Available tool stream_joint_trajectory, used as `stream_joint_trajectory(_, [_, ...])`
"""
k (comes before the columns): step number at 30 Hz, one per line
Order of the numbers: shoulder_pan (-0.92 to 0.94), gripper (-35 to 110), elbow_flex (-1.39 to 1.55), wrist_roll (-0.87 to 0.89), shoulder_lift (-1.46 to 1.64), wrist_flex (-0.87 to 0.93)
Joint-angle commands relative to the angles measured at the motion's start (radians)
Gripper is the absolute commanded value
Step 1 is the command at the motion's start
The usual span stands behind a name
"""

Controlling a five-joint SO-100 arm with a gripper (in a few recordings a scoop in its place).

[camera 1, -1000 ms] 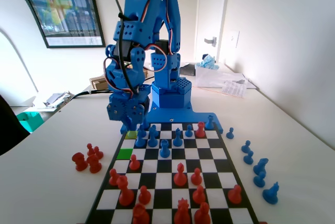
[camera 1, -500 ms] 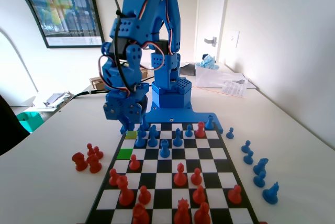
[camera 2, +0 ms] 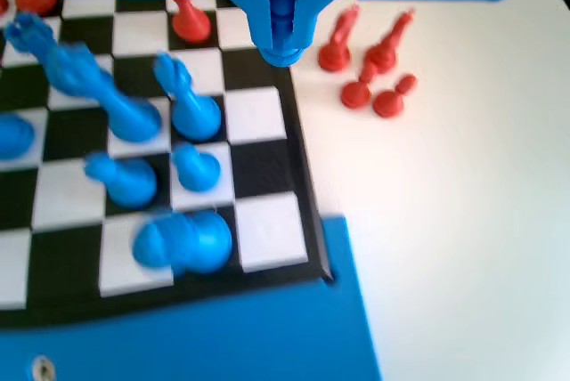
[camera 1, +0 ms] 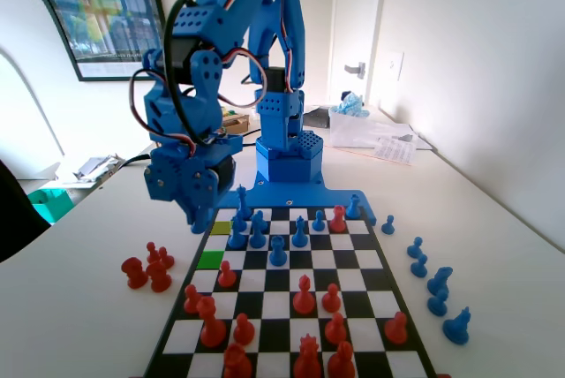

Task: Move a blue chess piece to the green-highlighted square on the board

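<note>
**One pawn in the gripper, on its way to the green square**

One blue chess piece (camera 2: 281, 9) is sitting clamped between the two jaws of the gripper (camera 2: 283, 43), which are closing tight on it with its base hanging just below their tips, clear of the board (camera 2: 258, 167). In the fixed view the gripper (camera 1: 201, 215) is hanging above the board's left edge, near the far corner.

The carrying step looks to be in hand. The green-highlighted square (camera 1: 210, 260) is lying bare in the left column of the fixed view, nearer the camera than the gripper, with the paler yellow-green square (camera 1: 221, 228) just beyond it. The next move is calling for a short travel along that edge, then a straight descent onto the green square before the jaws part.

Several things are crowding the route. Other blue pieces (camera 1: 256, 230) are standing close to the right of the path, and a red pawn (camera 1: 227, 275) is standing beside the target. A cluster of red pieces (camera 1: 148, 269) is lying off the board on the bench (camera 1: 79, 307), to the left.
</note>
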Motion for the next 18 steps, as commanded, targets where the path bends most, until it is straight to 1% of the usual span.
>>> stream_joint_trajectory(1, [-0.037,1,-0.097,0.052,-0.012,0.023])
stream_joint_trajectory(9, [-0.084,1,-0.120,0.092,-0.066,0.002])
stream_joint_trajectory(18, [-0.060,1,-0.034,0.031,-0.107,-0.075])
